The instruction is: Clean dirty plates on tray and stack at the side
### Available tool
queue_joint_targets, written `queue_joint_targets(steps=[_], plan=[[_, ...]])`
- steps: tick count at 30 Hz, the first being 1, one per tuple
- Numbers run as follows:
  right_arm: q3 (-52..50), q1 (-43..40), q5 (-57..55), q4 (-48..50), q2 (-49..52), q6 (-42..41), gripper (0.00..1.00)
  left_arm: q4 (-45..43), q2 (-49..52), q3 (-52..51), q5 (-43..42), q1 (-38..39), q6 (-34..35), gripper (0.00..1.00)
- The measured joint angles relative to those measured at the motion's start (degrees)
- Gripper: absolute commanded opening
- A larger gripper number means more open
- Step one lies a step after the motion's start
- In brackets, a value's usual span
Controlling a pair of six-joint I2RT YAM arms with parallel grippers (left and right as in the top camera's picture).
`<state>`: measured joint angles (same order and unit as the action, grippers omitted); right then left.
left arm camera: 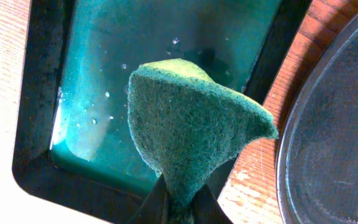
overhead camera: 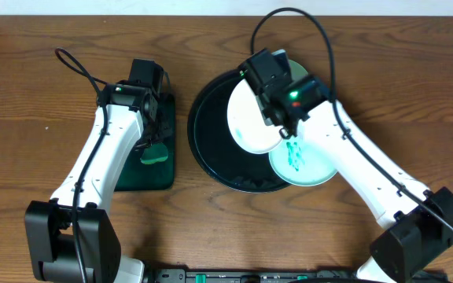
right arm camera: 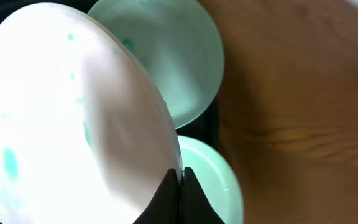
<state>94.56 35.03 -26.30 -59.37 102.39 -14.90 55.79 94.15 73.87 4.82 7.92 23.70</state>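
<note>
My right gripper (overhead camera: 280, 119) is shut on the rim of a white plate (overhead camera: 250, 118) and holds it tilted over the black round tray (overhead camera: 208, 141). In the right wrist view the gripper (right arm camera: 180, 186) pinches this plate (right arm camera: 73, 112), which has faint green specks. A second plate (overhead camera: 303, 163) with green smears lies on the tray's right edge. A third plate (overhead camera: 296, 67) shows partly behind the right arm; it also appears in the right wrist view (right arm camera: 166, 56). My left gripper (left arm camera: 182, 202) is shut on a green sponge (left arm camera: 191, 124).
A dark green rectangular tray (overhead camera: 141, 177) lies left of the black tray, wet inside in the left wrist view (left arm camera: 104, 62). The sponge (overhead camera: 156, 153) hangs above it. The black tray's rim (left arm camera: 334, 137) lies close on the right of it.
</note>
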Motion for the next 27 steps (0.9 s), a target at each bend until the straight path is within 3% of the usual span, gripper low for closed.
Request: queue_joint_targets(steps=[16,27], plan=[[1.53,-18.29,20.52,2.03,0.0,-3.8,0.01,-0.46,0.0,0.0,0.0,0.0,0.0,0.07],[2.12,-40.39,26.18,-0.57,0.0,-5.9,0.01,-0.63,0.0,-0.02,-0.07,0.0,-0.02,0.07]])
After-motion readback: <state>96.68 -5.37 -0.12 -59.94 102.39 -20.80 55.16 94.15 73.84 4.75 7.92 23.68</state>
